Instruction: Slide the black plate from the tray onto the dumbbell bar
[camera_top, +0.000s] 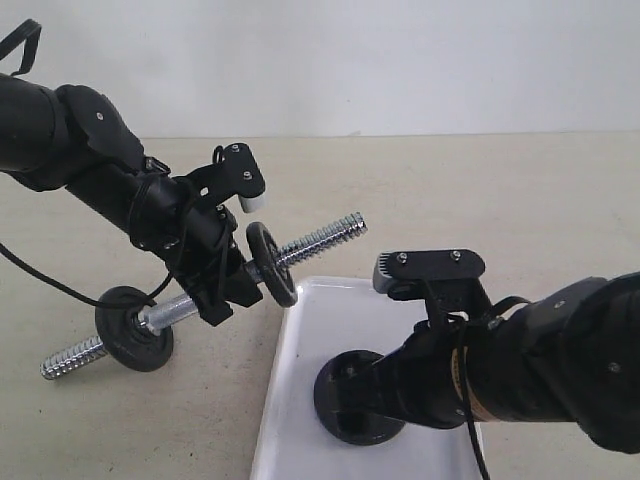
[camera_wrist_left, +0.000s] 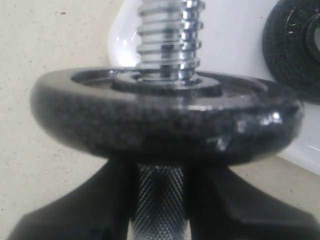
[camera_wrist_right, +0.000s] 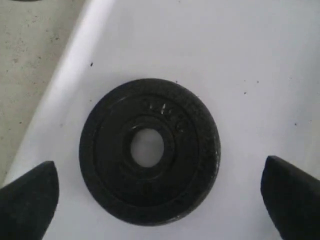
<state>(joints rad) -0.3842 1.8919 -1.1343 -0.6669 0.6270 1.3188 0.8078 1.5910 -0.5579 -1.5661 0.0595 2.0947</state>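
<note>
Plate (camera_wrist_right: 195, 150): black, holed, in tray (camera_wrist_right: 250, 50) | right end effector (camera_wrist_right: 160, 199) spread | left end effector (camera_wrist_left: 161, 200) grasping bar (camera_top: 320, 243)

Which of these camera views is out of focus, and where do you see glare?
Left wrist view: the mounted plate looms soft-focused, with sharp glints on the threaded dumbbell bar. Right wrist view: the black plate is fairly crisp, the right fingers blurred, the white tray nearly washed out. Exterior view: sharp, shadows soft.
</note>
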